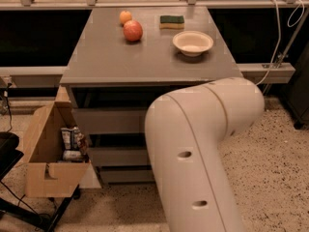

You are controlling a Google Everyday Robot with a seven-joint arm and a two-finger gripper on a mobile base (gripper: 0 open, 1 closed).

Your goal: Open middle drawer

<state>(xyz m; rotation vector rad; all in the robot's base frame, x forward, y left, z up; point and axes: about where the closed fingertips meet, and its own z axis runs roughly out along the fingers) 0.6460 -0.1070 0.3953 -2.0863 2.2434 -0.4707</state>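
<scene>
A grey cabinet [145,62] stands ahead with three grey drawer fronts under its top. The middle drawer [116,156] shows only its left part, below the taller top drawer [108,121] and above the lowest drawer [123,175]. Its front looks about level with the other fronts. Its knob is hidden behind my large white arm [198,149], which fills the lower middle of the view and reaches toward the cabinet front. My gripper is hidden behind the arm and does not show.
On the cabinet top lie a red apple [133,31], an orange [125,17], a green sponge [172,21] and a white bowl [192,42]. An open cardboard box [48,163] with packets stands at the left. A white cable [280,33] hangs at the right. The floor is speckled.
</scene>
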